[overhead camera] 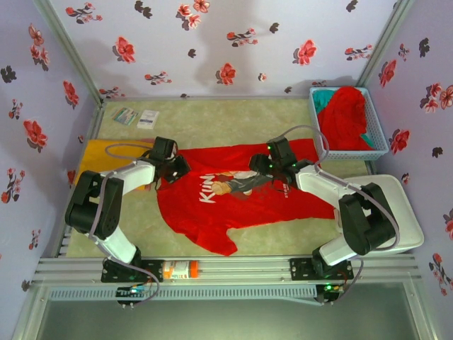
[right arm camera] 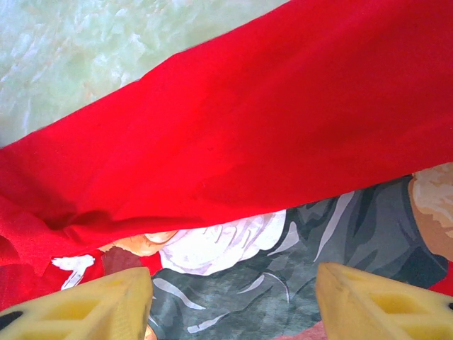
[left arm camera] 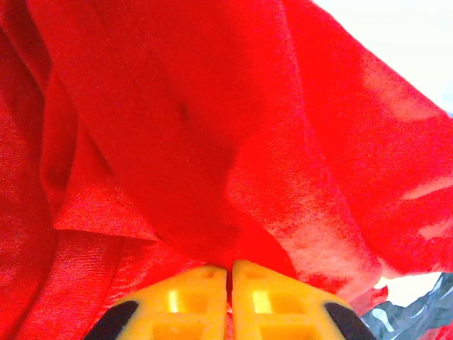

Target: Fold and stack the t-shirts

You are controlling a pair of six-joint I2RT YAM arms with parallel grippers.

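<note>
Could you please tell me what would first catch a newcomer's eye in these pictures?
The bright red cloth t-shirt with a dark-and-white chest print catches the eye first, spread across the middle of the pale table. The left gripper is shut on its cloth, while the right gripper hangs open over the print. At the far right, a blue plastic mesh basket holds a heap of red cloth.

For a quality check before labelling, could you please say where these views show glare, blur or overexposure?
Top external: evenly lit and sharp across the red t-shirt. Left wrist: the t-shirt is very close and soft, upper right corner blown out white. Right wrist: chest print crisp, yellow jaws at the bottom edge slightly blurred.
</note>
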